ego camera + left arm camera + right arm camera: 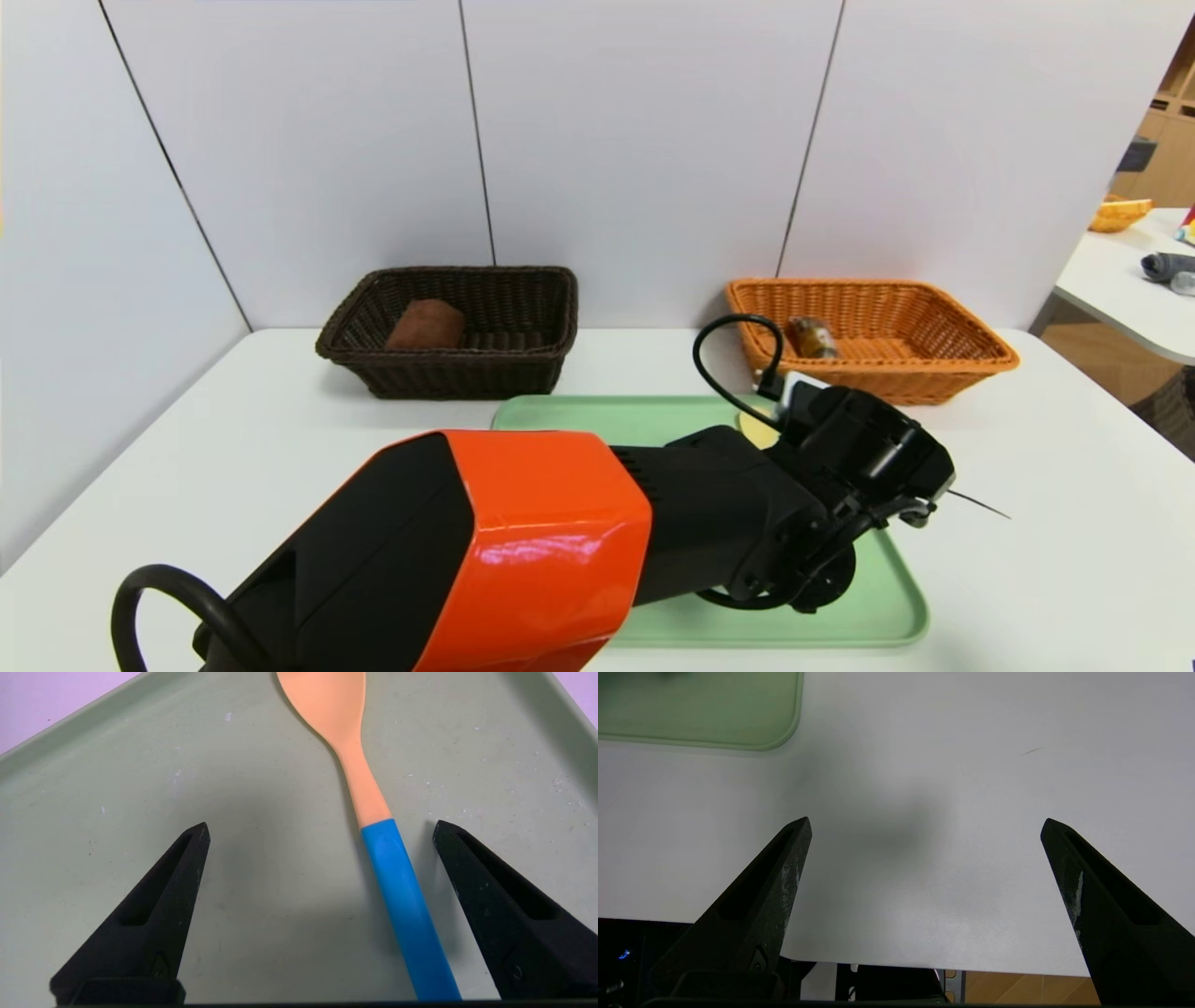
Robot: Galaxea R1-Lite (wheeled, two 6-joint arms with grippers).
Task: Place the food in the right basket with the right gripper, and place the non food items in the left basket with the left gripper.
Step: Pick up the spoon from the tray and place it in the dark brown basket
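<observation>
A pale spoon (362,781) with a blue handle (404,900) lies on the green tray (140,793). My left gripper (321,826) is open just above the tray. The handle lies between its fingers, closer to one and touching neither. In the head view the orange-shelled left arm (551,532) reaches over the tray and hides most of the spoon; only part of its bowl (758,429) shows. The brown towel roll (427,326) lies in the left basket (439,373). The food packet (810,337) lies in the right basket (878,378). My right gripper (925,820) is open and empty over bare table.
White wall panels stand close behind both baskets. The table's front edge (971,966) lies right under the right gripper, with a corner of the tray (691,714) off to one side. A second table (1120,280) with small items stands at the far right.
</observation>
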